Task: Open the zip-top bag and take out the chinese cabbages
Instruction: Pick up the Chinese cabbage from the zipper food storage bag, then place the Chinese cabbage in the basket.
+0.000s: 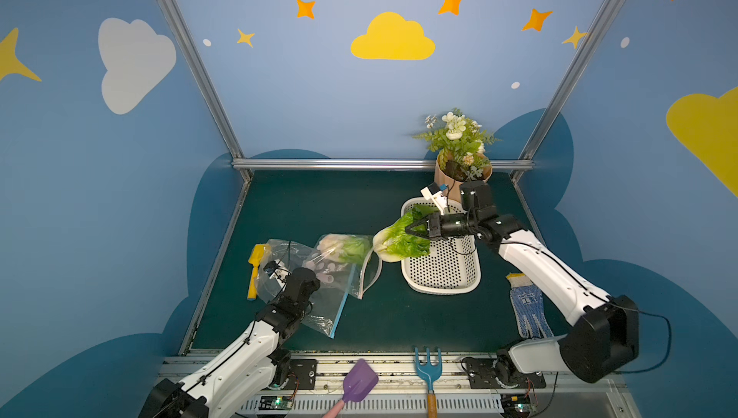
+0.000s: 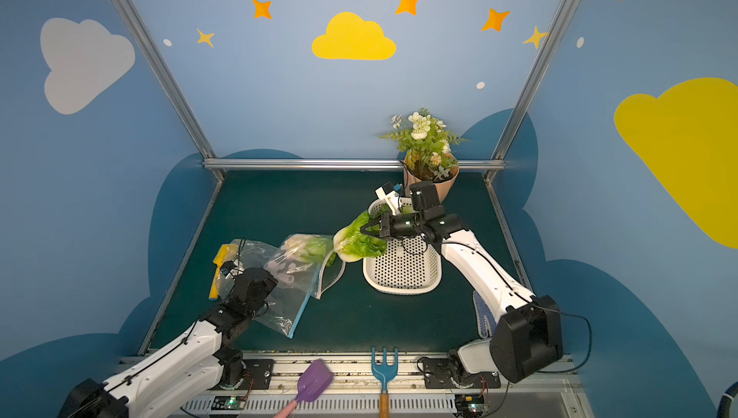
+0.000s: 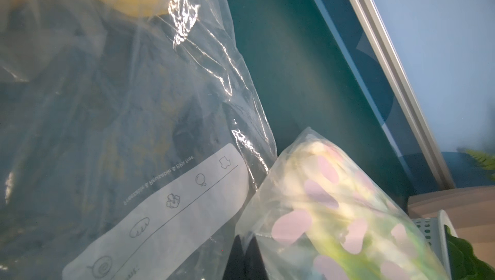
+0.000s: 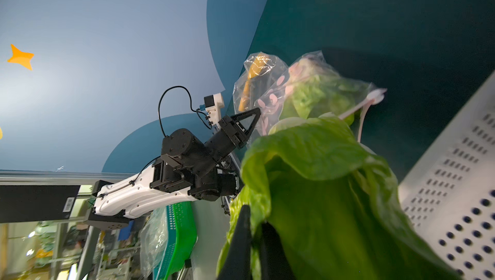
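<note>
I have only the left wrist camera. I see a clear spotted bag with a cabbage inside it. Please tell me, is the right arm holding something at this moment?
Observer: Yes. The right gripper is shut on a chinese cabbage. The cabbage is outside the zip-top bag, over the edge of the white perforated basket that is nearest the bag.
Operator: Thank you. Is the mouth of the bag open?
Observer: Yes. In both top views the mouth of the zip-top bag gapes toward the basket, with its two lips standing apart.
</note>
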{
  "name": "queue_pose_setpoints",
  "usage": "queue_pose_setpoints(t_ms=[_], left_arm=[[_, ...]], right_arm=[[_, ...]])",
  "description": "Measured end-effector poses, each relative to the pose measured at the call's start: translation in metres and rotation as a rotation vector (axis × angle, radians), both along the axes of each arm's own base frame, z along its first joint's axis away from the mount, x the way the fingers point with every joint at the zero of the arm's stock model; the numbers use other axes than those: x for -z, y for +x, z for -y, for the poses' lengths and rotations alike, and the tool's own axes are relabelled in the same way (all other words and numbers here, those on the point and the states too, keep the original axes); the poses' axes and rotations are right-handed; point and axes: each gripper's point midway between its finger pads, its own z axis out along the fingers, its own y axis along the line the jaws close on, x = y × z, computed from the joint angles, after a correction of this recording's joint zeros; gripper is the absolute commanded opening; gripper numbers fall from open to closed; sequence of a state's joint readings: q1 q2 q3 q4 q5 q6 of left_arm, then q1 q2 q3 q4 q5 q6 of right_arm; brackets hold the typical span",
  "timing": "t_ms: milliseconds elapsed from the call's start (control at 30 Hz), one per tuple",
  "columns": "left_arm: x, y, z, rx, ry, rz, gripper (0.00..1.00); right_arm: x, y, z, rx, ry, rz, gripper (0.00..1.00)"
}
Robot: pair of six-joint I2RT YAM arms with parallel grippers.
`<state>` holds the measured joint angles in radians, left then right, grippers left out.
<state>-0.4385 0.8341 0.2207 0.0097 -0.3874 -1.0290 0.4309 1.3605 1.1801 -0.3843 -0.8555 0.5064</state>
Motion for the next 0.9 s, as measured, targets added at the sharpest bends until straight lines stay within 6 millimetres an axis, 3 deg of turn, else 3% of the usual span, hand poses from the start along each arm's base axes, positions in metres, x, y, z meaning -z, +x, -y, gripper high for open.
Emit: queue_pose_setpoints(t_ms=[133, 233, 500, 767, 900], left_arm=[[0.002, 0.0, 0.001, 0.008, 0.005, -0.01, 0.04], [0.003, 0.0, 0.001, 0.013, 0.006, -0.011, 0.04], [0.0, 0.0, 0.001, 0.018, 0.006, -0.004, 0.04], [-0.002, 0.001, 0.001, 0.019, 0.001, 0.005, 0.04], [-0.002, 0.001, 0.001, 0.019, 0.001, 0.005, 0.04]], right_arm=[[-0.007, 0.004, 0.026, 0.074, -0.025, 0.035, 0.0], [0.0, 0.01, 0.049, 0.14, -0.048, 0.028, 0.0], [0.061, 0.016, 0.094, 0.252, -0.133, -0.115, 0.0], [0.099, 0.031, 0.106, 0.251, -0.132, -0.217, 0.0], [0.106, 0.041, 0.107, 0.251, -0.116, -0.217, 0.0]])
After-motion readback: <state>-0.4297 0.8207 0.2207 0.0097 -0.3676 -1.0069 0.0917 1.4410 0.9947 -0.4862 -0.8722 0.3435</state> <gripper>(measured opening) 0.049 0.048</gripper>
